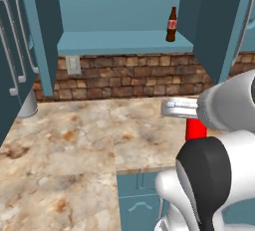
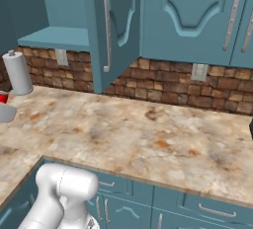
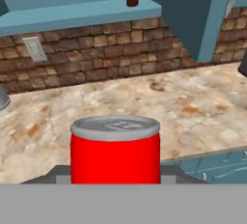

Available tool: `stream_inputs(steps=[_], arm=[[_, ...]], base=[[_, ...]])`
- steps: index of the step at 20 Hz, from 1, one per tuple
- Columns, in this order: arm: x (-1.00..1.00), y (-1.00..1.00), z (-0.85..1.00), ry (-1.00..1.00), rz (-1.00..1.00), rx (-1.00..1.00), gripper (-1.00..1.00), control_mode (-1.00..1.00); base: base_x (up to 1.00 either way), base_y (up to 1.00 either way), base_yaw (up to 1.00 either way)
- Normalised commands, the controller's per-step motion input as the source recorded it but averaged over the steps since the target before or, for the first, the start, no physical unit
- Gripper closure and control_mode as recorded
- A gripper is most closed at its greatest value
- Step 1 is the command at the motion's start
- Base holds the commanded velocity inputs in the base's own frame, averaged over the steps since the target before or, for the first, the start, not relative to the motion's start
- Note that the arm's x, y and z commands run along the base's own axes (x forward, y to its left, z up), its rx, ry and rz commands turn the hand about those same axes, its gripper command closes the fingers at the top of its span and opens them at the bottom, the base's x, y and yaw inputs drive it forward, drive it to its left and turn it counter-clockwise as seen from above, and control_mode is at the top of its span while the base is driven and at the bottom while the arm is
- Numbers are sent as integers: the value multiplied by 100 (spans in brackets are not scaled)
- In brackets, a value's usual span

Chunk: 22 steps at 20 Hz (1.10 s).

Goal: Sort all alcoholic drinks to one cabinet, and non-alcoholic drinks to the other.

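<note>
The arm [image 1: 214, 175] is glossy white, built of rounded, bulbous segments, with a black band at one joint and a silvery-grey flange [image 1: 180, 108] near its wrist.

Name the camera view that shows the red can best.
The hand view: the red can stands upright and close, with its silver top and upper front plain to see. In the left base view the arm hides all but a red strip of it. In the right base view just a red sliver shows at the left edge.
</note>
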Motion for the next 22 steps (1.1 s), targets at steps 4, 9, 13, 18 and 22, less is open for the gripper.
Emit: stream_inputs(steps=[4,9,13,18,22], arm=[[83,0,34,-22,4,0,100,-100],[76,0,32,-20,5,0,100,-100],[47,0,31,-24,5,-2,100,-100],[36,0,32,-20,1,-8,100,-100],[25,0,35,-11,0,-12,100,-100]], base=[[0,0,0],[0,0,0],[0,0,0],[0,0,0],[0,0,0]])
